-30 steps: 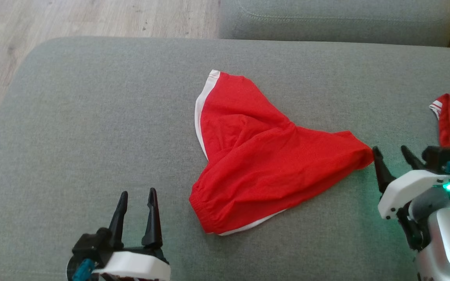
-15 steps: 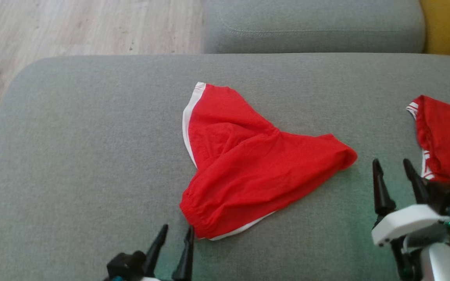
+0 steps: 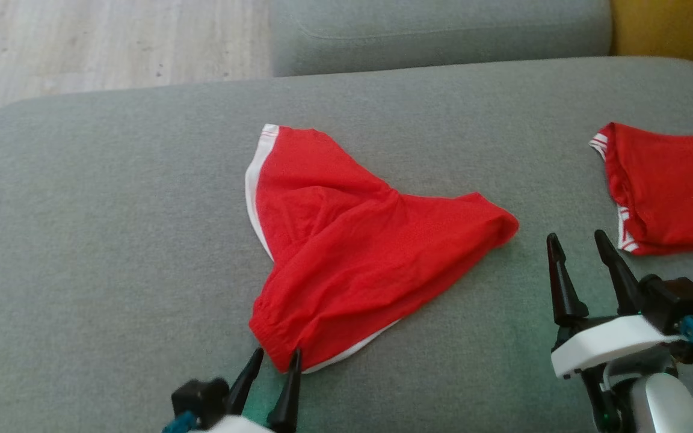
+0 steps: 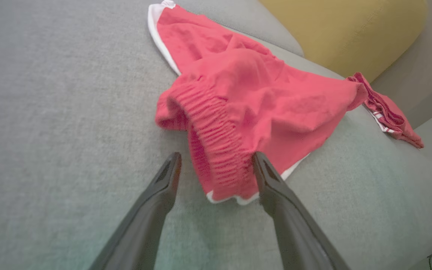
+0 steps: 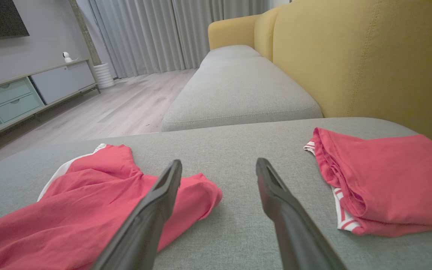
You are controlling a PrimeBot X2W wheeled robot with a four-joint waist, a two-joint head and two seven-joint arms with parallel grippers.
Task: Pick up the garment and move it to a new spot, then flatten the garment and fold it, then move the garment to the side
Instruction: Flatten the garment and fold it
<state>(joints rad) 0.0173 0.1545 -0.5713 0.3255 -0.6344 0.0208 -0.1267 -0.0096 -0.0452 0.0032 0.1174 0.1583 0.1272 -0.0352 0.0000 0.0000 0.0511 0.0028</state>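
The red shorts [image 3: 352, 252] lie crumpled mid-way across the grey sofa cushion [image 3: 112, 210], with both hands released.
The left hand [image 3: 277, 352] sits at the shorts' near corner. Its dark fingers [image 4: 159, 195] are spread to either side of the gathered waistband [image 4: 212, 135] and clamp nothing. The right hand [image 3: 576, 236] is near the shorts' right-hand tip but clear of the cloth, fingers apart and empty. Farther right of the shorts lies a second red garment [image 3: 671, 192] with white stripes. Beyond the shorts' far edge, pale wood floor [image 3: 82, 42] shows.
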